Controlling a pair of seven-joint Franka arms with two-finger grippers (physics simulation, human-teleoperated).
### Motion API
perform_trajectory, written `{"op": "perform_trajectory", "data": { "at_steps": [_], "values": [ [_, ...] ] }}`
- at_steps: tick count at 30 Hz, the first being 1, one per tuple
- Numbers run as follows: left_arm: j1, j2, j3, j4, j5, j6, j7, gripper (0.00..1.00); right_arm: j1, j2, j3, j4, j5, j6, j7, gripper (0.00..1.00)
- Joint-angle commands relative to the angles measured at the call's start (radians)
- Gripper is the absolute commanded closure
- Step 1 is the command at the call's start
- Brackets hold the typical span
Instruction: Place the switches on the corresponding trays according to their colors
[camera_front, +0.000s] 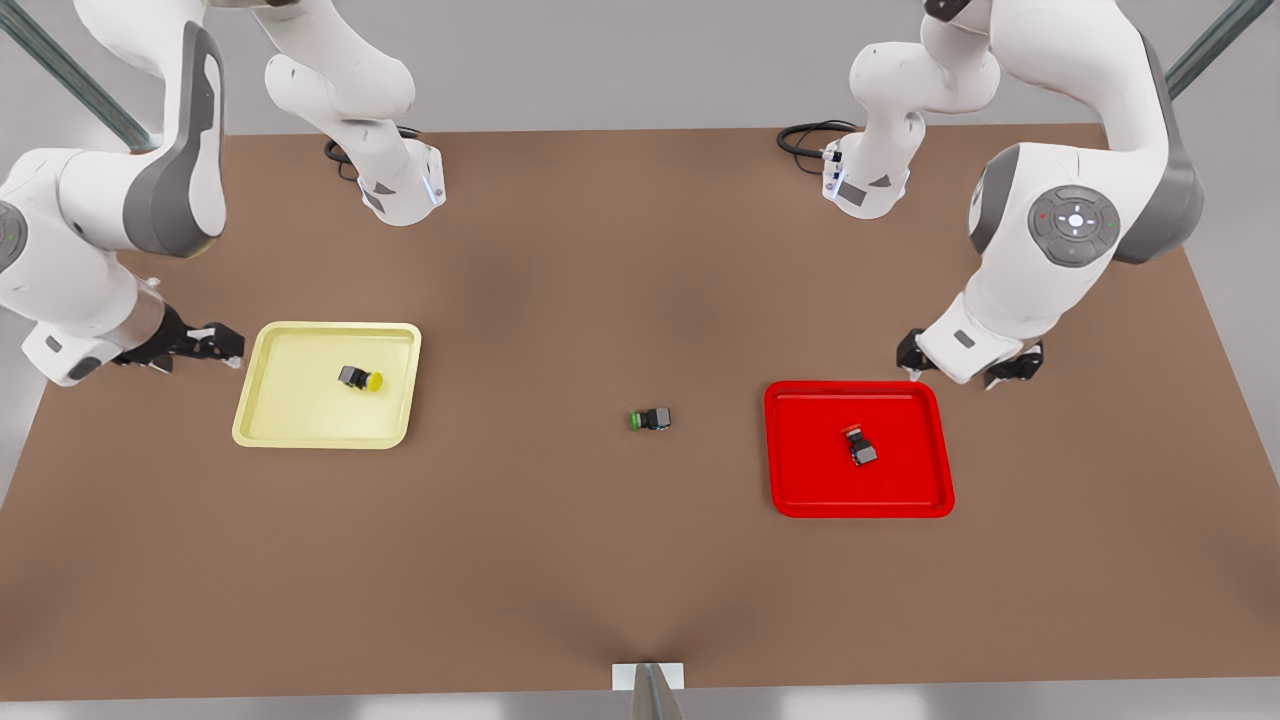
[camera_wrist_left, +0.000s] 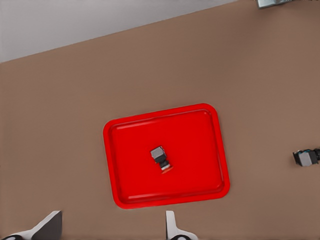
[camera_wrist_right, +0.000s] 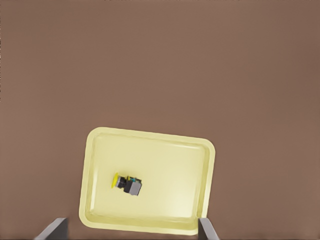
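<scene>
- Nearest the front camera we see a small grey-white fixture at the table edge, then a wide stretch of bare brown top. Plenty of room there.
- Red switch lies on its side near the middle of the red tray, clear of every rim. We read that as placed: colour matches.
- Green switch lies on the bare table between the two trays, well apart from both. No green tray in sight, so we judge it has nowhere to go and stays put.
- Yellow switch lies tipped over in the yellow tray, cap toward the front view's right, off the rims. Also matched.
- Left gripper hangs just beyond the red tray's far edge, at the front view's right. Its fingertips stand wide apart with nothing between them; the left wrist view looks down on the red tray.
- Right gripper sits just beside the yellow tray's edge at the front view's left, raised well above the table and pointing down. Fingers spread, empty.
- Our call: sorting looks done. Both arms have open table behind them to back off; only the tray rims are close.
</scene>
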Motion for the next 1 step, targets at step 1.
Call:
{"op": "perform_trajectory", "data": {
  "at_steps": [1],
  "values": [
    [0.001,-0.001,-0.001,0.0,0.004,-0.001,0.0,0.0,0.007,0.0,0.0,0.0,0.0,0.001,0.002,0.0]
  ]
}}
